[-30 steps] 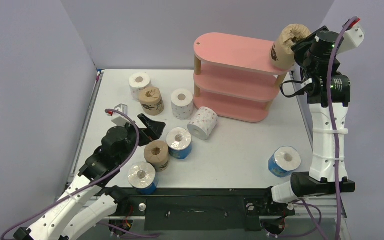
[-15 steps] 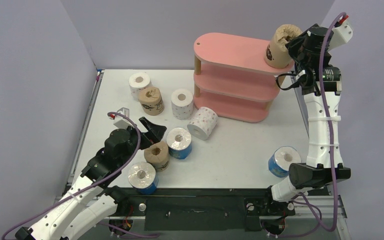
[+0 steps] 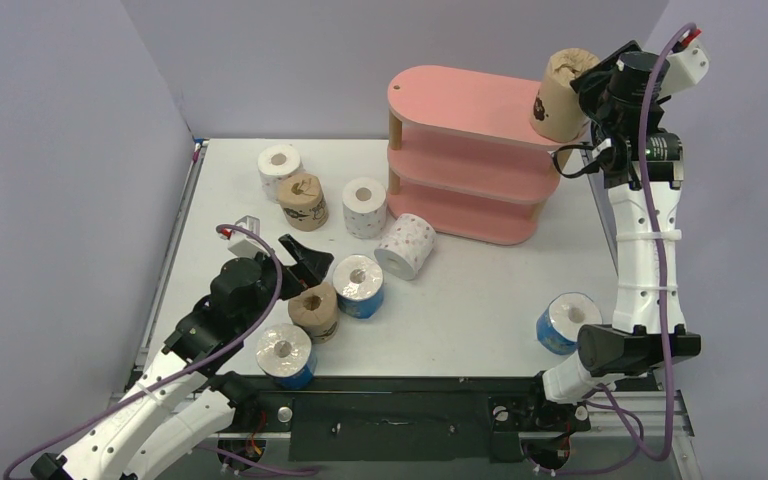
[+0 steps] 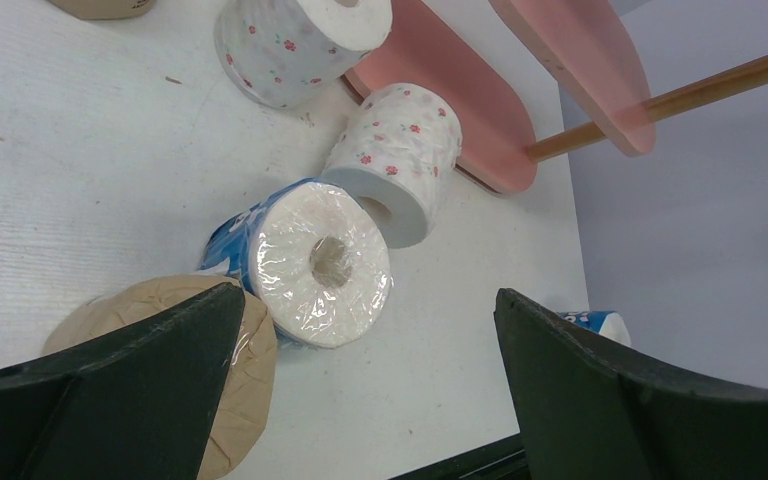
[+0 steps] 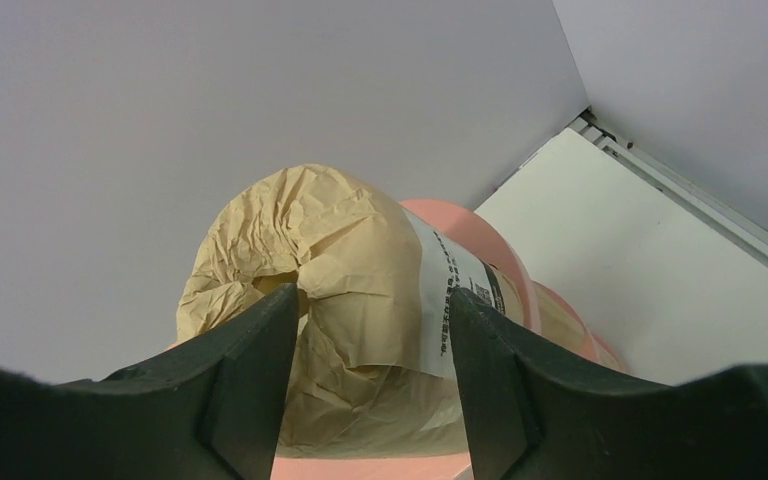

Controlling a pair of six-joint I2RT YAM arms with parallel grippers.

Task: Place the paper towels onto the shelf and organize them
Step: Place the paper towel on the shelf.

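Note:
A brown paper towel roll (image 3: 560, 96) (image 5: 360, 260) stands at the right end of the pink shelf's top board (image 3: 460, 100) (image 5: 360, 468). My right gripper (image 3: 578, 95) (image 5: 373, 295) straddles it, a finger along each side; whether they still press it does not show. My left gripper (image 3: 312, 270) (image 4: 368, 295) hangs open low over the table. Its left finger is above another brown roll (image 3: 313, 308) (image 4: 245, 390), and a blue roll (image 3: 358, 285) (image 4: 310, 262) lies just ahead between its fingers. The two lower boards of the shelf hold nothing.
Loose on the table are a white roll (image 3: 280, 165), a brown roll (image 3: 303, 200), an upright dotted roll (image 3: 364, 205), a dotted roll on its side (image 3: 405, 245) (image 4: 395, 160), and blue rolls near the front edge (image 3: 284, 355) and right (image 3: 568, 322).
My right arm carried the brown roll left and down onto the shelf's top board, where it now stands more upright. My left gripper edged slightly toward the blue roll.

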